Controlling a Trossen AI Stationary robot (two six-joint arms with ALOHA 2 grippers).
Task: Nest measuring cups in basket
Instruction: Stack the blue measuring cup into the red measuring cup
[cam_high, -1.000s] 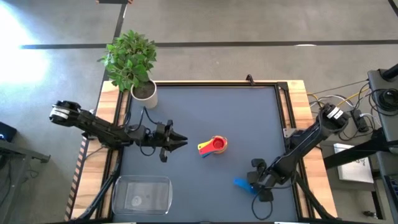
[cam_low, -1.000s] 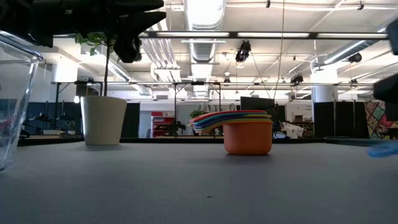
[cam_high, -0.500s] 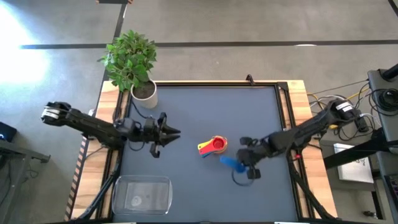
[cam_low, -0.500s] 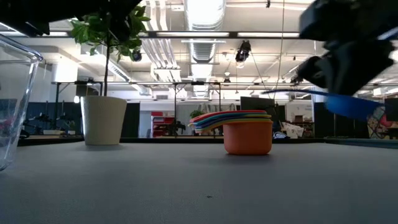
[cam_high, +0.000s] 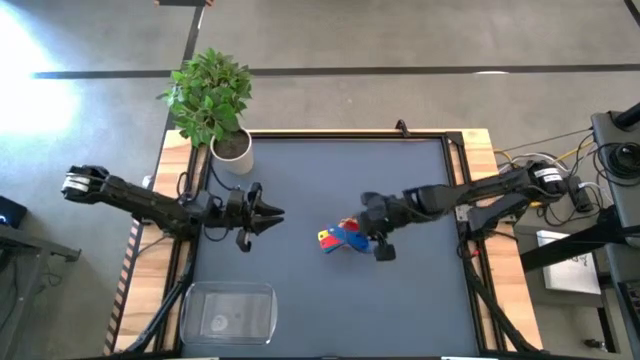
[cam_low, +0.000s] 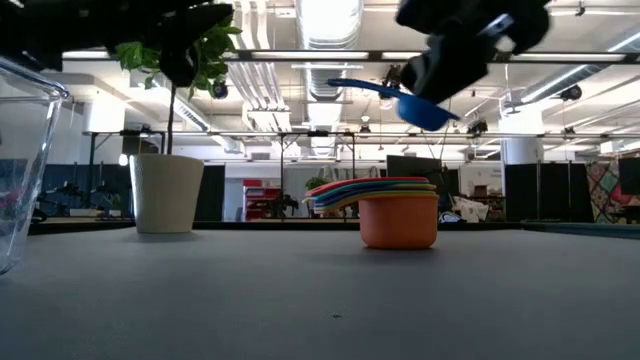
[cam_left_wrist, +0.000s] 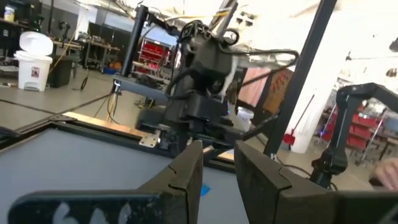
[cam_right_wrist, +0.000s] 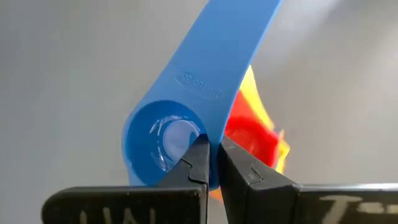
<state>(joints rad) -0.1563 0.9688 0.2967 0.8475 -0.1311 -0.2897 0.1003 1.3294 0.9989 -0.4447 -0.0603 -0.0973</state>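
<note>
From above, the right gripper (cam_high: 365, 224) pinches the blue cup (cam_high: 349, 237) right over the nested cups (cam_high: 335, 236) mid-table, while the left gripper (cam_high: 272, 214) waits beyond them, slightly parted and empty, the basket (cam_high: 227, 312) nearby. At table level, the blue cup (cam_low: 408, 101) hangs clear above the stack (cam_low: 385, 209). The right wrist view shows its fingertips (cam_right_wrist: 199, 163) clamped on the cup's rim.

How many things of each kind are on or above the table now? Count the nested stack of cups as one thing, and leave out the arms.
Nested stack of cups: 1
Blue cup, held by the right gripper: 1
Clear basket: 1
Potted plant: 1
Total: 4
</note>
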